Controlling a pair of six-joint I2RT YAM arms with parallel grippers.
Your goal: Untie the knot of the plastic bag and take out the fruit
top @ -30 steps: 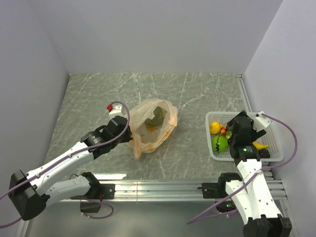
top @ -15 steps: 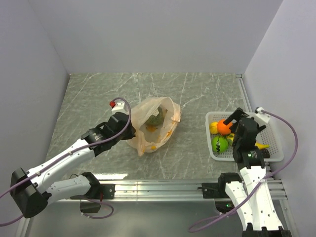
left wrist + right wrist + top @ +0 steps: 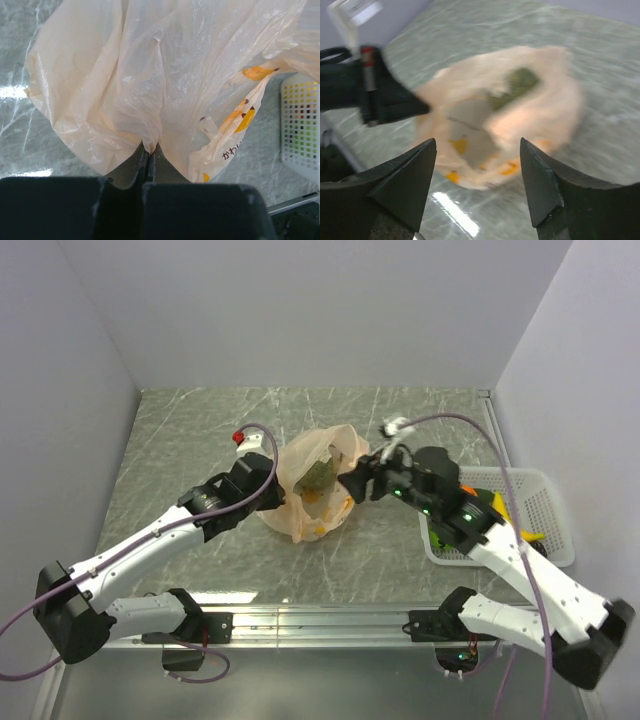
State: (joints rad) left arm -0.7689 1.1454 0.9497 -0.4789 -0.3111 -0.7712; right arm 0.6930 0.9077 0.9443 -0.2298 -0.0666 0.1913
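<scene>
Thin crinkly see-thru plastic bag [image 3: 310,490], glossy marble-look table [image 3: 200,430], wht plastic mesh basket [image 3: 545,505].

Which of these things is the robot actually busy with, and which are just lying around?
In the job: plastic bag, fruit inside it, white mesh basket, left gripper pinching the bag, right gripper open, facing it.
Lying about: marble table.
</scene>
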